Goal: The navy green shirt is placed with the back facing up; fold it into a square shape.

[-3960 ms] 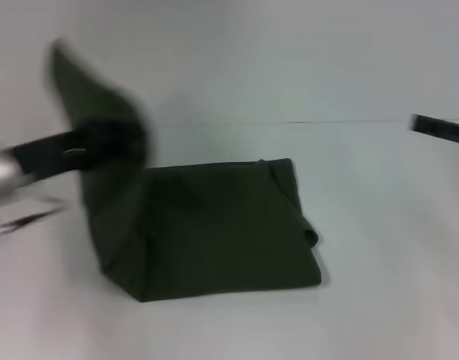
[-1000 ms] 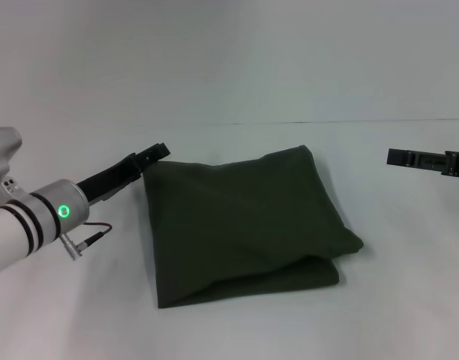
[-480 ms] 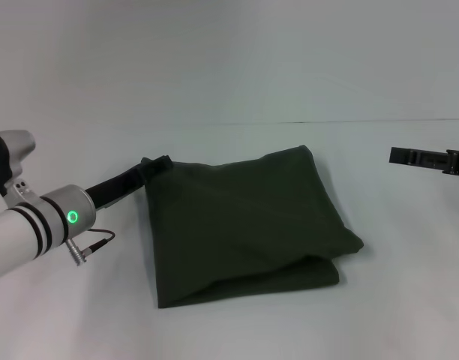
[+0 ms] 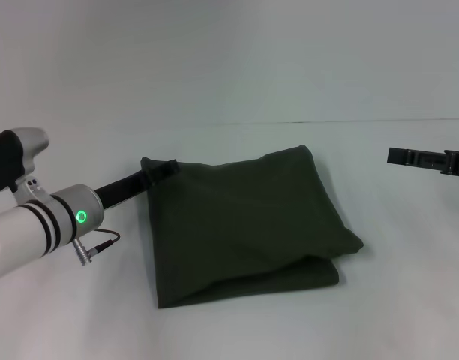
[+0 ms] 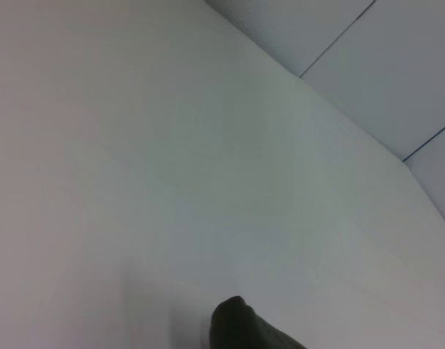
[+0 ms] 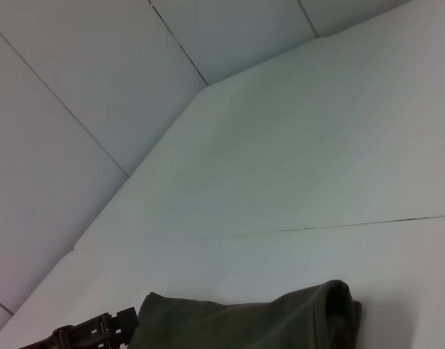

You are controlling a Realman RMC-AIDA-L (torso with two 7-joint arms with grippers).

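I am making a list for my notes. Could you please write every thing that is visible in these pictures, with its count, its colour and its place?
navy green shirt: one, dark olive green, folded into a rough square, lying on the middle of the table.
table: one, white, under the shirt.
wall: white, panelled, behind the table.
left gripper: one, black, on a white arm with a green light, at the shirt's far left corner.
right gripper: one, black, off to the right, apart from the shirt.
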